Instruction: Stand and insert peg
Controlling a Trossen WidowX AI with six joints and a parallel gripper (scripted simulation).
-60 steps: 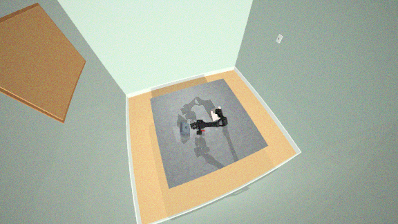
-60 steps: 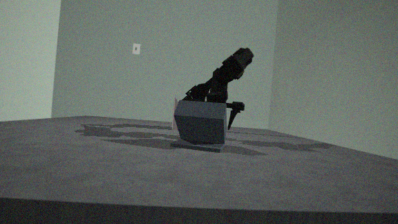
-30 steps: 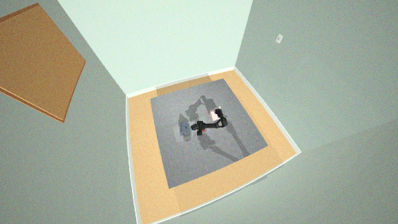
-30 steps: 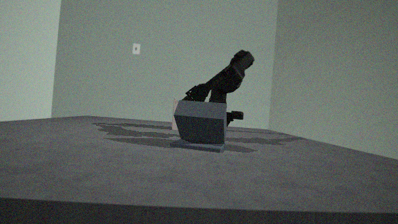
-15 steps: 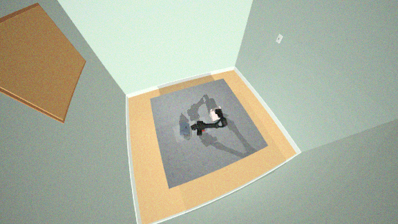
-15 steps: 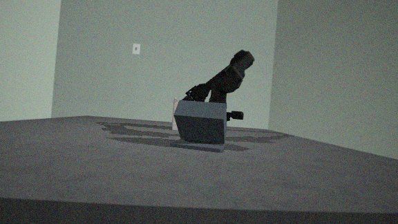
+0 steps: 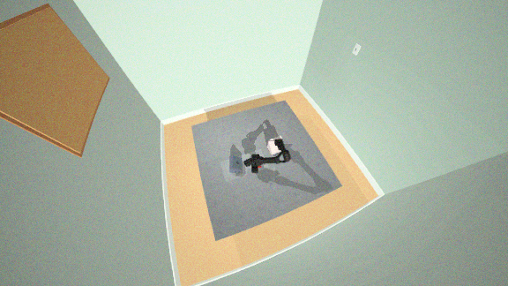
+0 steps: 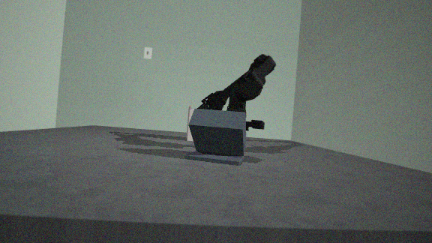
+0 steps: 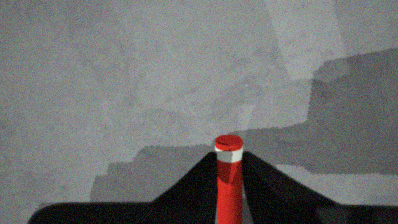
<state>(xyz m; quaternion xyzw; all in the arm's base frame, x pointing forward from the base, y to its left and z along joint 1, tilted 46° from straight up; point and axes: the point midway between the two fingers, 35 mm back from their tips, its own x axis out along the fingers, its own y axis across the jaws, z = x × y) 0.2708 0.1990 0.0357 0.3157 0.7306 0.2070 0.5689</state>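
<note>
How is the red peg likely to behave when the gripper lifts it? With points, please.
The red peg (image 9: pixel 230 192) looks straight between the fingers of the gripper (image 9: pixel 228 159), so it is probably stiff. Its slim, round body would likely roll if laid down. Its narrow end suggests it could tip easily when stood up.
</note>
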